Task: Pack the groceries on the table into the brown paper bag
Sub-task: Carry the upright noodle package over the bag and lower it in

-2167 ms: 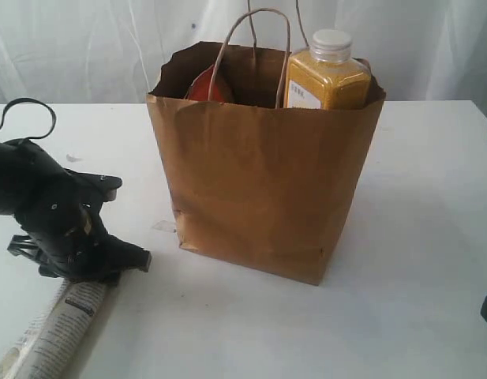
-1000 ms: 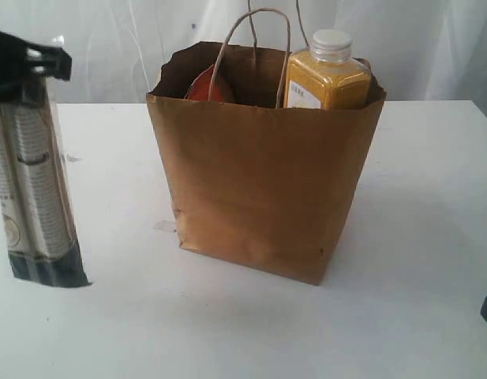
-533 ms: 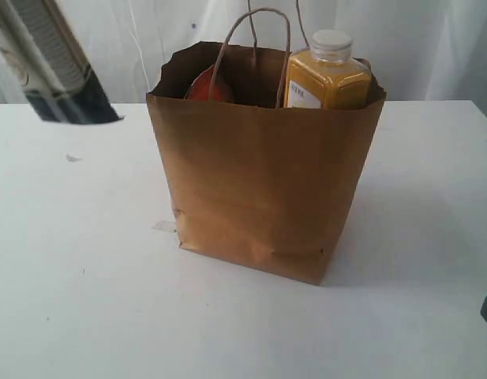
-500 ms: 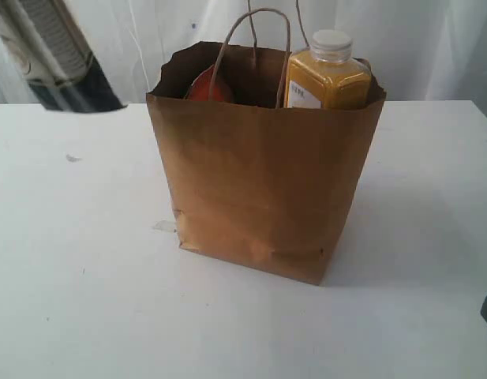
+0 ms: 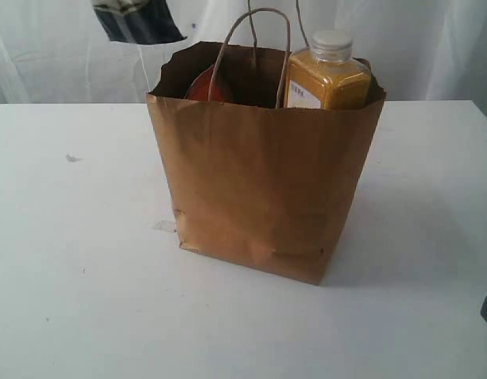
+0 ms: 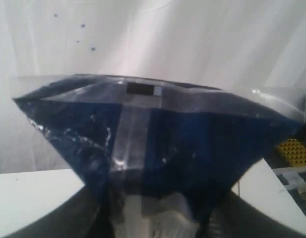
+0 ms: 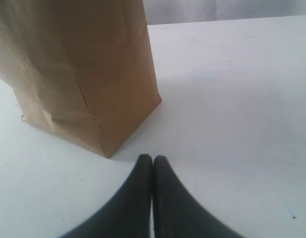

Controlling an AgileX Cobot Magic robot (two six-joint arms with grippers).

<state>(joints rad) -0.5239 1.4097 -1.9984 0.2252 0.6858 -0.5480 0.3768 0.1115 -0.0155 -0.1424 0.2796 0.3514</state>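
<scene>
With left gripper [image 6: 157, 225] clamping the long pasta packet [image 5: 136, 20] high at far left and right gripper [image 7: 153, 171] closed empty, risks snagging the brown paper bag [image 5: 259, 181] by its handles [image 5: 264, 10], toppling it.

Right hand [image 7: 152, 162] matte black; two smooth fingers [image 7: 138, 198], broad at base, tapering to rounded tips.

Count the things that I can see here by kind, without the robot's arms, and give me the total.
Paper bag: 1
Bottle: 1, standing in the bag
Orange pouch: 1, in the bag, mostly hidden
Pasta packet: 1, up in the air, only its end showing
Total: 4
</scene>
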